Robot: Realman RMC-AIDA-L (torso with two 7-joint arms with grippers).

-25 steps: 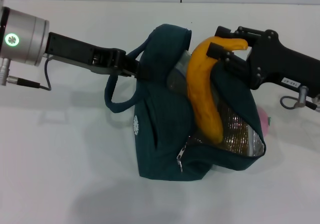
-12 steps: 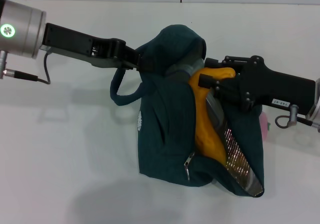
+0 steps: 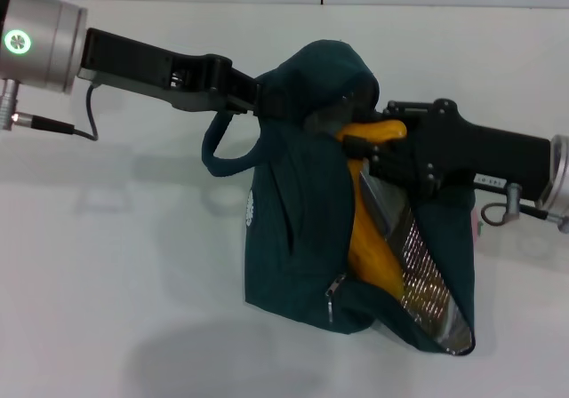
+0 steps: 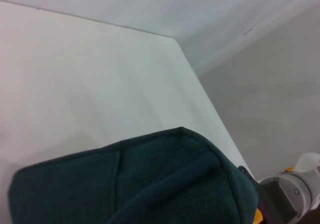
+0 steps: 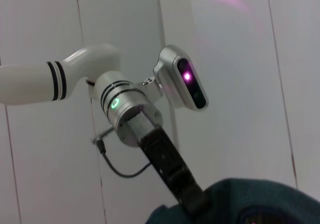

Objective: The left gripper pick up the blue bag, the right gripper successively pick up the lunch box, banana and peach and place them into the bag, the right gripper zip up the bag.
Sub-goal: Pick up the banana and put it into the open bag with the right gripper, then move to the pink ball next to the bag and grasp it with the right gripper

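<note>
Head view only: banana (image 3: 369, 238) inside blue bag (image 3: 302, 238), frame centre | my left gripper (image 3: 258, 96) clamps bag's upper-left top | my right gripper (image 3: 369, 149) pinches banana's upper end

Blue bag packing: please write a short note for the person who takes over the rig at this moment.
Left gripper: shut on the blue bag at its top edge, holding it up and open.
Right gripper: at the bag's mouth, gripping the banana, which is mostly inside against the foil lining.
Lunch box: not visible; cannot tell if it is in the bag.
Peach: only a pink sliver shows behind the bag, on the table.
Done: bag lifted, banana nearly in.
Left: release banana, fetch peach, zip the bag.
</note>
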